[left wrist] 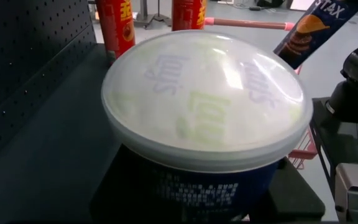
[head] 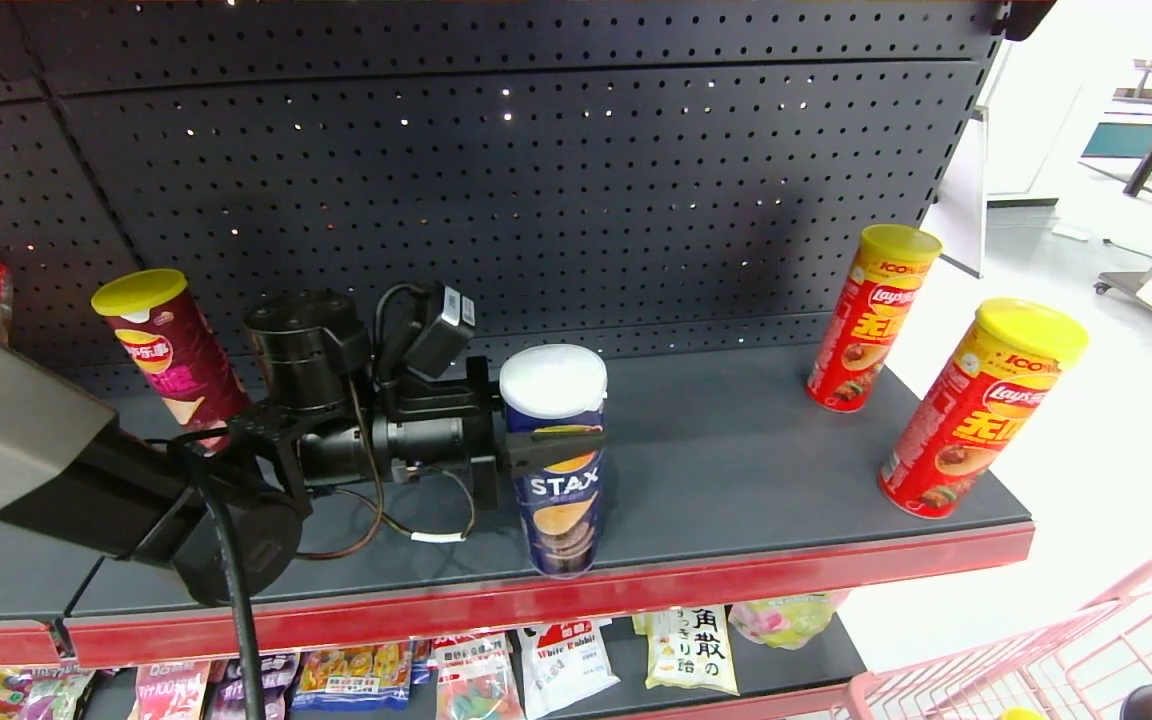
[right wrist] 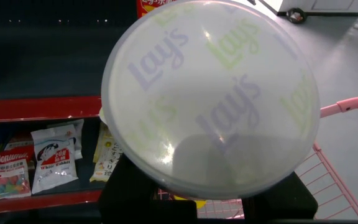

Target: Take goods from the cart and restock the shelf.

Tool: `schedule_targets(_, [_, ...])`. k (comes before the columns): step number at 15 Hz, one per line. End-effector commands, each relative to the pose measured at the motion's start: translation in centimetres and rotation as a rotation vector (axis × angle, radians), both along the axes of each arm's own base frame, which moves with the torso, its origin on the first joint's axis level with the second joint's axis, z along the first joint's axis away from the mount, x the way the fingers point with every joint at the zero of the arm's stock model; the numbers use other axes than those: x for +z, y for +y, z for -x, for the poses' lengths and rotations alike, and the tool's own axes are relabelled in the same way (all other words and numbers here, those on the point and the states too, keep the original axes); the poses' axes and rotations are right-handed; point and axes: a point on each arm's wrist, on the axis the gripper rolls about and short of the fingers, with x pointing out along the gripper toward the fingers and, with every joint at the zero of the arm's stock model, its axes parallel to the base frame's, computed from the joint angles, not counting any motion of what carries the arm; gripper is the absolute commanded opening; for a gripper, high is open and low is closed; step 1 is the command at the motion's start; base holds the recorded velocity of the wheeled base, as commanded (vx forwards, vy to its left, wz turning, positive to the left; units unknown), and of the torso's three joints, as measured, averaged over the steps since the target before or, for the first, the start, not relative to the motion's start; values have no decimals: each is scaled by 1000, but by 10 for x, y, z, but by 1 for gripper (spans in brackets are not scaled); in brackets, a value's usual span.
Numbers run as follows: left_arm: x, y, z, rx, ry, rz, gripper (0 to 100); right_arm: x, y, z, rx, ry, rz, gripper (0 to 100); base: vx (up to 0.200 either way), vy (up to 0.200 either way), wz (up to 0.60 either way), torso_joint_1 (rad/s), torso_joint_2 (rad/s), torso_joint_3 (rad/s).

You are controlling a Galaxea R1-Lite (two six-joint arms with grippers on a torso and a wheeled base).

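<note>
Tall blue cardboard crisp canister (head: pixel 558 470) with a white plastic lid, upright on the dark grey metal shelf board (head: pixel 736 470), close to the board's red front lip. Looks light and stiff but thin-walled: probably dents under a hard squeeze and tips easily, being tall and narrow. Smooth printed skin, likely slippery. Best taken across the round body in the upper half, never by the snap-on lid. Clamped that way by the left gripper (head: pixel 548 428), closed on the body just under the lid, reaching in from the board's left end.

Second blue canister (right wrist: pixel 210 93) of the same kind, apparently clasped by the right gripper (right wrist: pixel 207 208), out in front of the board beside the pink wire cart (head: pixel 1086 640).

Farther out on the board:
- purple canister (head: pixel 171 350) with a yellow lid, at the back left
- red canister (head: pixel 871 320) with a yellow lid, at the back right
- second red canister (head: pixel 981 410), at the right front corner

Snack bags (head: pixel 556 665) below the board.
</note>
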Motion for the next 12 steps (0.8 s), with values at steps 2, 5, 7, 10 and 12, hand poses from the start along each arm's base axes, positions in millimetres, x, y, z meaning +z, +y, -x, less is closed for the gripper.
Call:
schedule_targets(2, [-6, -1, 0, -1, 25, -10, 0, 0, 0, 0, 0, 2, 2, 0, 0, 0, 0, 0, 0, 0])
schedule_targets(5, [-7, -1, 0, 5, 31, -13, 0, 0, 0, 0, 0, 2, 0, 0, 0, 0, 0, 0, 0, 0])
schedule_targets(7, [-8, 0, 0, 5, 36, -15, 0, 0, 0, 0, 0, 2, 2, 0, 0, 0, 0, 0, 0, 0])
schedule_targets(10, [-7, -1, 0, 2, 30, -11, 0, 0, 0, 0, 0, 1, 2, 0, 0, 0, 0, 0, 0, 0])
schedule_targets(12, [-6, 0, 1, 3, 25, -10, 0, 0, 0, 0, 0, 1, 2, 0, 0, 0, 0, 0, 0, 0])
